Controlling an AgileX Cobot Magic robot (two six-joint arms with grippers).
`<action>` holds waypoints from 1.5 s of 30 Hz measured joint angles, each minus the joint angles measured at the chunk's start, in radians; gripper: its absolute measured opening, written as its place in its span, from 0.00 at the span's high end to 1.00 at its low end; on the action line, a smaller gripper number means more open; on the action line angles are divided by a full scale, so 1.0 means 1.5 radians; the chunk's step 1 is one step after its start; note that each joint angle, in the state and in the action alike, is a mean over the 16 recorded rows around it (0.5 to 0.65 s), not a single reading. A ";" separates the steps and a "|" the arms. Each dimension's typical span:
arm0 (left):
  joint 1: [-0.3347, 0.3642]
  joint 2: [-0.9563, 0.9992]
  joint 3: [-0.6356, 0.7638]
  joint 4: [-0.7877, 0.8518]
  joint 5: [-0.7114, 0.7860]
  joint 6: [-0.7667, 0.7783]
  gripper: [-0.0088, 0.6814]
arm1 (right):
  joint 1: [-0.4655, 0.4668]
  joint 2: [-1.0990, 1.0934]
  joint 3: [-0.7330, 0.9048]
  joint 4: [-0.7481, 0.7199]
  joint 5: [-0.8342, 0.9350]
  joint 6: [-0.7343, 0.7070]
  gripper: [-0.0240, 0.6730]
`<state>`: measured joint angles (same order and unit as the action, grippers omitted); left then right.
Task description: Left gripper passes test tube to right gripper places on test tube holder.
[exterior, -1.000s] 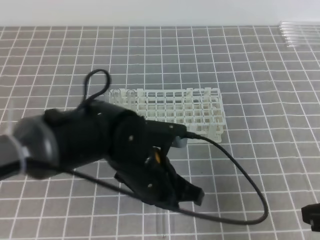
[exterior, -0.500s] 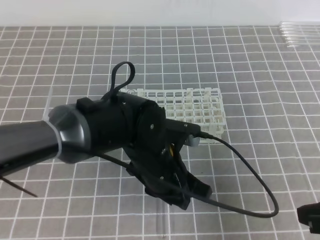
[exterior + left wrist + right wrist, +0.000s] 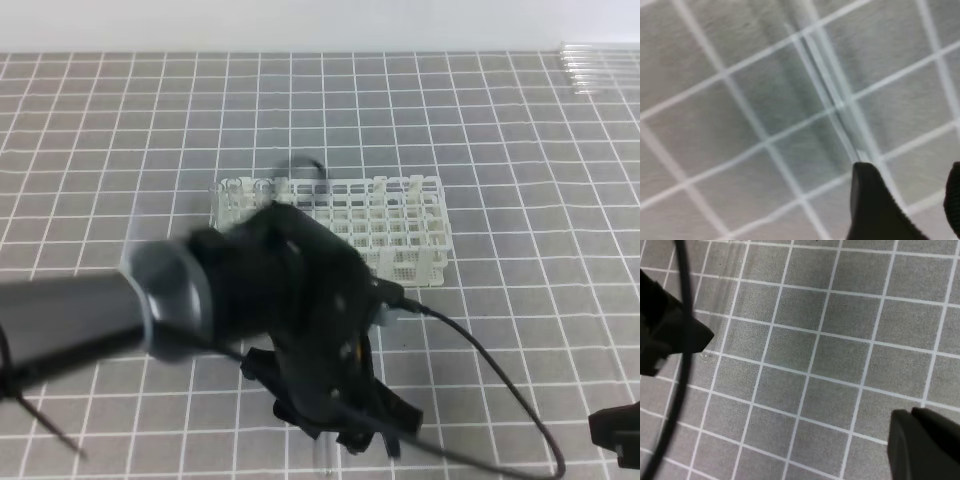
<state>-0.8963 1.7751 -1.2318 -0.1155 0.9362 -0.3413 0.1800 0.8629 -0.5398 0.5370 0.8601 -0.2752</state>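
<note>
Left wrist view shows the test tube (image 3: 832, 95) lying flat — left pincer (image 3: 912, 200) open.

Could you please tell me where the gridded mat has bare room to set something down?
Free: the far strip behind the white plastic grid rack, and the right side between the rack and the bundle of clear glass tubes. Crowded: the near centre, under the black left pincer, its black cable and the thin clear test tube.

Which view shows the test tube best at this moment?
The left wrist view: the tube runs diagonally across the gridded mat, clear and close, ahead of the left end effector. The high view shows only its lower end poking out below that end effector. In the right wrist view it shows only faintly, at the upper left.
</note>
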 joint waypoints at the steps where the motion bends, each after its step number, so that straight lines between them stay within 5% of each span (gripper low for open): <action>1: -0.004 0.001 0.000 0.014 0.001 -0.017 0.58 | 0.000 0.000 0.000 0.000 0.000 0.000 0.98; 10: -0.027 0.015 0.001 0.113 -0.004 -0.114 0.57 | 0.000 0.000 0.000 0.006 0.003 -0.008 0.98; 30: -0.023 0.079 -0.002 0.064 -0.015 -0.087 0.58 | 0.000 0.000 0.000 0.013 0.008 -0.015 0.98; 45: -0.023 0.092 -0.007 0.091 0.001 -0.054 0.82 | 0.000 0.000 0.000 0.013 0.010 -0.015 0.98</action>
<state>-0.9311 1.9137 -1.2419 0.0208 0.9382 -0.4225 0.1800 0.8629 -0.5398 0.5566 0.8750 -0.2979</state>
